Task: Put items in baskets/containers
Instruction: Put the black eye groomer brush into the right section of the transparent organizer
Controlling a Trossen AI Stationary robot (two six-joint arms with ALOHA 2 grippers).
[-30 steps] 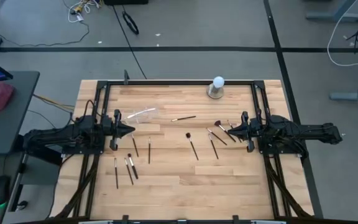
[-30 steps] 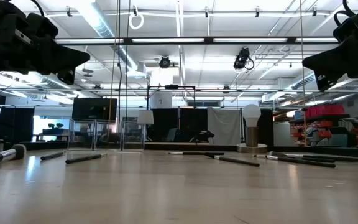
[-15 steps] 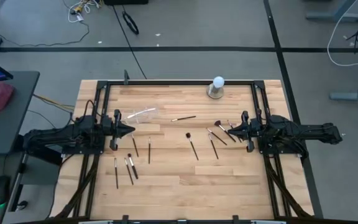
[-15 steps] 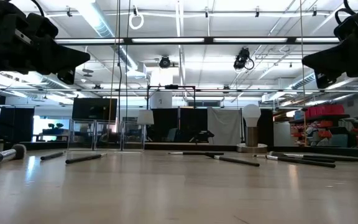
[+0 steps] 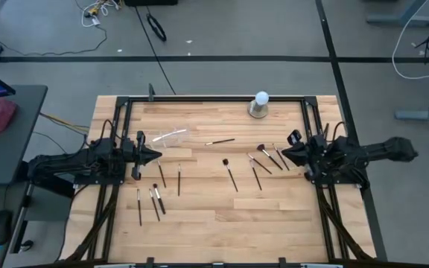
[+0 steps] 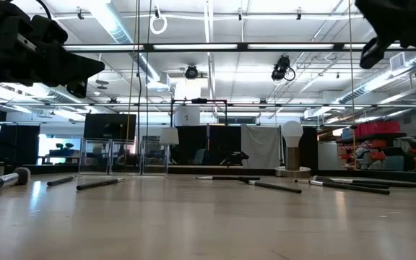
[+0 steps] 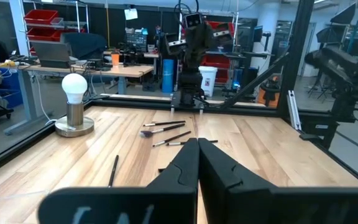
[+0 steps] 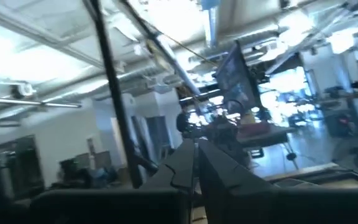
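Observation:
Several thin dark makeup brushes lie flat on the wooden table: a cluster (image 5: 261,158) just in front of my right gripper, one (image 5: 230,173) at the middle, one (image 5: 220,141) farther back, and a group (image 5: 157,195) near my left gripper. The clear plastic holder (image 5: 168,137) stands at the far left, close to my left gripper (image 5: 157,156). That gripper is shut and level, above the table, and holds nothing. My right gripper (image 5: 284,151) is shut too (image 8: 195,152). It is tipped upward at the right side and holds nothing.
A white ball on a grey round base (image 5: 259,104) stands at the table's far edge, right of the middle. A black frame (image 5: 199,98) runs round the table. The table's middle and near part are bare wood between the brushes.
My right gripper has risen and tipped its fingers upward, away from the table. In the low view it has climbed toward the picture's top. The left arm and the brushes have kept still.

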